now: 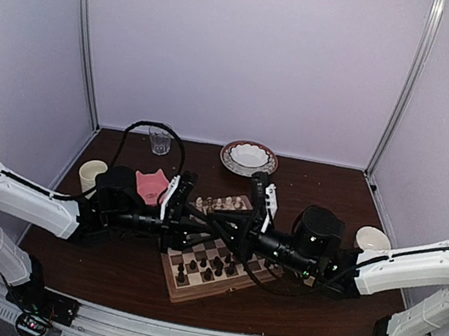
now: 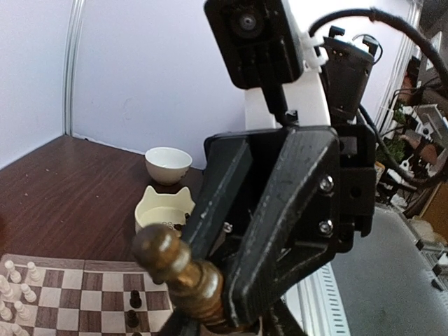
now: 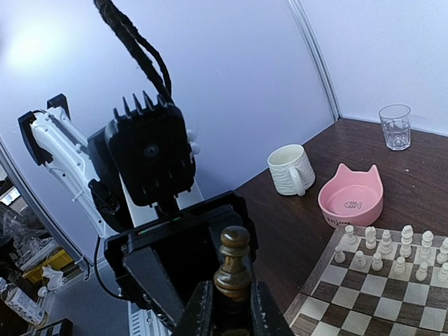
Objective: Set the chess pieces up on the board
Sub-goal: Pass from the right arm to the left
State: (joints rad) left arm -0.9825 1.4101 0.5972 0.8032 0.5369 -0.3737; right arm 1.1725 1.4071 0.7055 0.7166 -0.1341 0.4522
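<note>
Jaws of the left gripper (image 1: pixel 200 226) were found above the board (image 1: pixel 209 287), tip to tip with the opposite arm; whether they were closed on anything could not be determined. Between both arms, one dark chess piece (image 3: pixel 233 269) was held off the board, clamped in the narrow jaws of the right gripper (image 3: pixel 234 308). Other dark chessmen (image 1: pixel 210 264) were stood on the board's squares, pale chessmen (image 1: pixel 227 205) along its far edge.

Soft, even light fills my booth: pale walls (image 1: pixel 244 51) glow, the dark tabletop (image 1: pixel 325 185) stays dim. My wrist views bow at the edges; the close chess piece (image 2: pixel 168 259) goes soft.
</note>
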